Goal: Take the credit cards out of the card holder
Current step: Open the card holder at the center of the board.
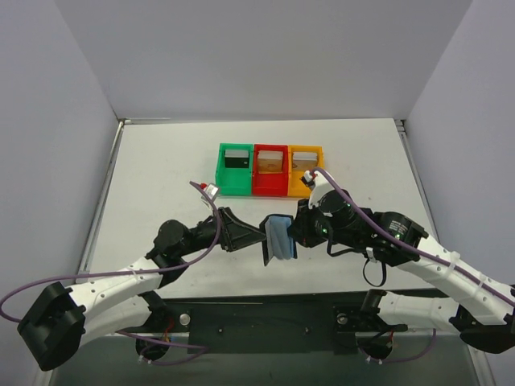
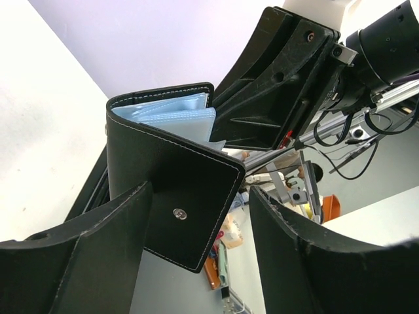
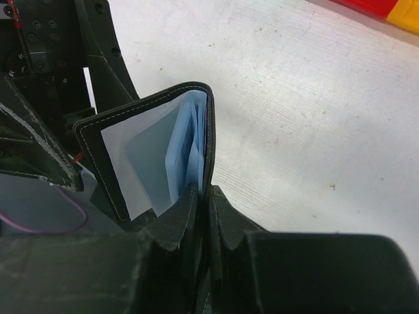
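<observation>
Card holder [image 1: 279, 238] is up off the tabletop [image 1: 161, 177], just nearer the arm bases than the red bin [image 1: 270, 170], between both arms. Right end effector [image 3: 204, 196]: fingers pressed together on one black cover near its lower edge, firm pinch, cover upright. Holder fanned open; pale blue card sleeves [image 3: 186, 150] show inside. Left end effector [image 2: 200, 196]: fingers wide apart, straddling the other flap, the one with the stud [image 2: 179, 213]. That flap sits close against one finger; contact unclear. No clamp there. Both end effectors are on the near side of the red bin.
</observation>
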Tool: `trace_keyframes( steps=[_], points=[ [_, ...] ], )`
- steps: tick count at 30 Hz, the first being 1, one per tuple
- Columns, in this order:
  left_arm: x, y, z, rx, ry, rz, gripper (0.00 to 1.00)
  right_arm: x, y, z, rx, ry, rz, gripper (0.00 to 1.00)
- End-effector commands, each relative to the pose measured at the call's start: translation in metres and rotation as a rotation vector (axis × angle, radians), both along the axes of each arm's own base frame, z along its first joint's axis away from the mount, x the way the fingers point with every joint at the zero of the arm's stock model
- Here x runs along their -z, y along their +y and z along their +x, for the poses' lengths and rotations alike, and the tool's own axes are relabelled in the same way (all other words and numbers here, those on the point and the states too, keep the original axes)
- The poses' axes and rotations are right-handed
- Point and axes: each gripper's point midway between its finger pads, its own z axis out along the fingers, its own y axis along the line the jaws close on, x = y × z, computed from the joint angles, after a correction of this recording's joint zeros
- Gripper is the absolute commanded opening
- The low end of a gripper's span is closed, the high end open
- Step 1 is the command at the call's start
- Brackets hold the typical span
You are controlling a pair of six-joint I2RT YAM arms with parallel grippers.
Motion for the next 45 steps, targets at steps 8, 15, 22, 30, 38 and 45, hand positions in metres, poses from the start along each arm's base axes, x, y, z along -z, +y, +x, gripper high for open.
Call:
trace_keyframes(
  steps=[8, 15, 22, 30, 38, 45],
  points=[
    [0.012, 0.003, 0.011, -0.091, -0.028, 0.079, 0.81, -0.032, 0.007, -0.004, 0.002, -0.029, 0.065, 0.00],
    [0.010, 0.004, 0.012, -0.104, -0.033, 0.071, 0.80, -0.028, 0.008, -0.002, 0.002, -0.028, 0.042, 0.00],
    [0.013, 0.003, 0.015, -0.109, -0.020, 0.086, 0.80, -0.024, 0.011, -0.001, 0.007, -0.027, 0.017, 0.00],
    [0.007, 0.012, 0.013, -0.138, -0.031, 0.055, 0.83, -0.022, 0.001, 0.004, 0.048, -0.046, -0.027, 0.00],
    [0.009, 0.014, 0.007, -0.118, -0.027, 0.028, 0.81, -0.021, 0.002, 0.004, 0.046, -0.043, -0.033, 0.00],
    [0.002, 0.010, 0.003, -0.085, -0.043, 0.019, 0.74, -0.025, 0.001, 0.008, 0.071, -0.041, 0.025, 0.00]
  ],
)
